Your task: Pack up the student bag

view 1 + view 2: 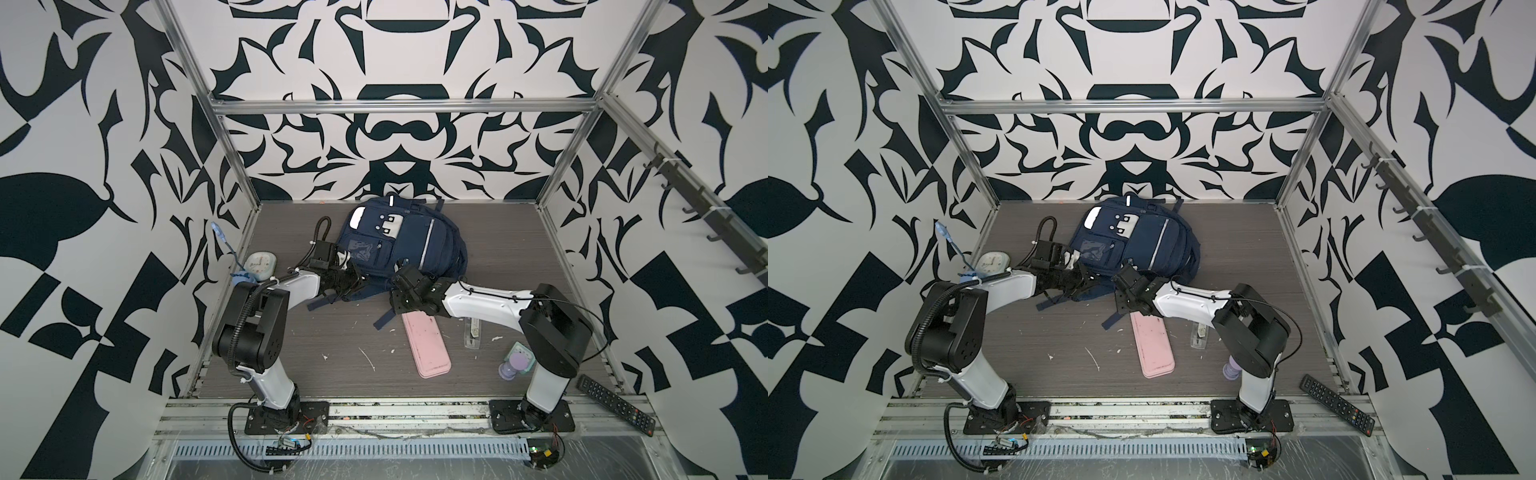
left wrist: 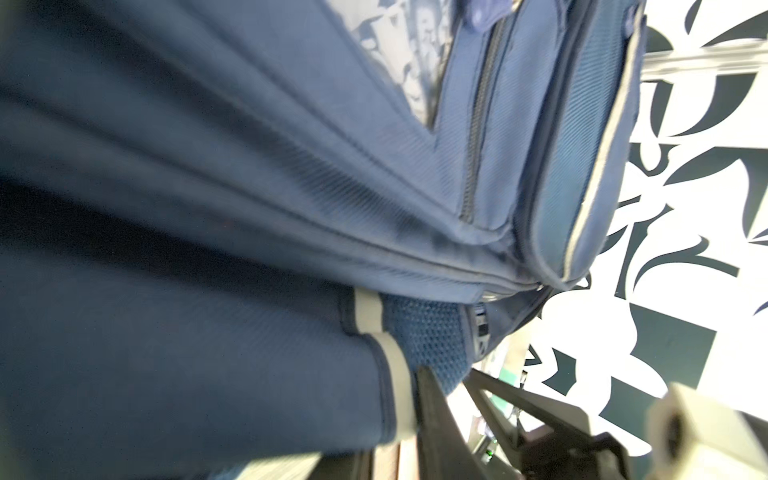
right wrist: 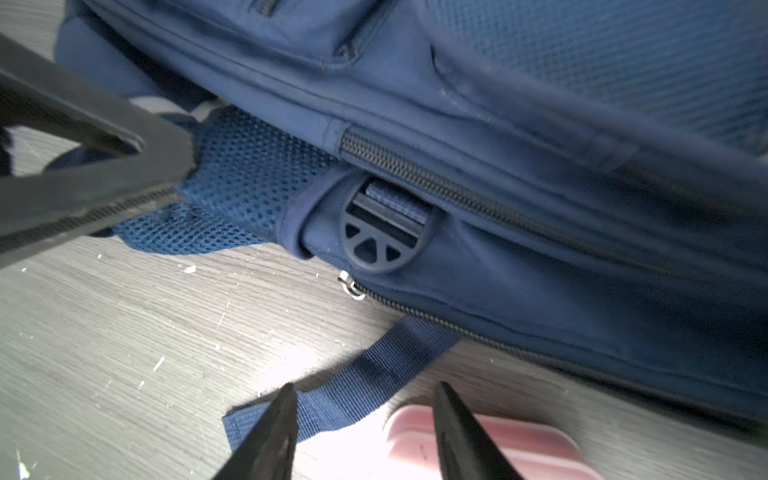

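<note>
One backpack (image 1: 415, 245), navy, lying front-up toward the back middle of the table (image 1: 291, 345), top end close to the back wall and straps trailing toward the arms. Every zip I can see on it looks shut, so my guess is we're at the "get the bag open" step and nothing's gone in yet.

At its near corner the left pincer (image 2: 446, 374) is right up against the mesh side pocket (image 3: 249, 178). The jaws sit close together there, but I honestly can't tell if they've pinched fabric or are only pressing on it. The right pincer (image 3: 365, 386) hangs open just off the bag's near edge, nothing between the jaws, above a loose strap end (image 3: 353, 374). Ahead of it there's a round buckle (image 3: 386, 232) and a little silver zip pull (image 3: 351, 286) down at table level.

Next move, I reckon: right pincer drops to that pull, closes on it and drags along the teeth while the left stops the bag sliding. Small flat target, easy to miss.

Further out: pink case (image 1: 426, 349) just beside the right pincer, a clear little box (image 1: 473, 332), a purple bottle-ish thing (image 1: 512, 369), a small clock (image 1: 259, 264) by the left wall, a remote (image 1: 617, 399) on the front rail.

Readable writing: none. The small tag (image 2: 480, 328) on the bag is too blurry, clock face and remote buttons too small
</note>
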{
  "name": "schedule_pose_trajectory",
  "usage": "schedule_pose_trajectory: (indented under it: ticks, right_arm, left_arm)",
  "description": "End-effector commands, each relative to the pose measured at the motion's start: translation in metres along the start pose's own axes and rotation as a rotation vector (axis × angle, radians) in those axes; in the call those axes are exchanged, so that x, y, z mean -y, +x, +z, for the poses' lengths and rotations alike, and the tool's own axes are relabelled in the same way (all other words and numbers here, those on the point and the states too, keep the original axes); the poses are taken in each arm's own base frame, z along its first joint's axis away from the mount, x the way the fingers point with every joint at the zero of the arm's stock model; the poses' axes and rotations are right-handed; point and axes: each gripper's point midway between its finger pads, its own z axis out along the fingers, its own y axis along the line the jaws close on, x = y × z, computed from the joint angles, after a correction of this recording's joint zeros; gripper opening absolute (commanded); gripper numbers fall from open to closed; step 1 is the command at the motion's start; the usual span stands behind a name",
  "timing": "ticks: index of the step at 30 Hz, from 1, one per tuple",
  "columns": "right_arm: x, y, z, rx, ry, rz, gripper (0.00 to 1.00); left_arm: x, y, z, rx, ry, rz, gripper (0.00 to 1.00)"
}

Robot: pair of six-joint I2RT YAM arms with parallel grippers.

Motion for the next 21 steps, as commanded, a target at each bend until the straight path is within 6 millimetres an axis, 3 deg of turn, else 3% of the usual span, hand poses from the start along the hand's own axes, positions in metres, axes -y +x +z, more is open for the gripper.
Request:
schedule_pose_trajectory:
  ticks: [1,7,21]
  right_arm:
    - [-0.012,-0.02,-0.009,0.057,-0.014,-0.001,0.58]
    - [-0.013,-0.025,-0.004,0.062,-0.001,-0.004,0.59]
    - [-0.009,-0.043,0.01,0.087,0.096,-0.012,0.52]
  left_arm:
    - [0.02,-0.003,-0.009,0.003,0.052,0.051,0.14]
    - [0.033,-0.003,-0.014,-0.005,0.078,0.083,0.08]
    - [0.044,0.002,-0.023,-0.004,0.07,0.141,0.07]
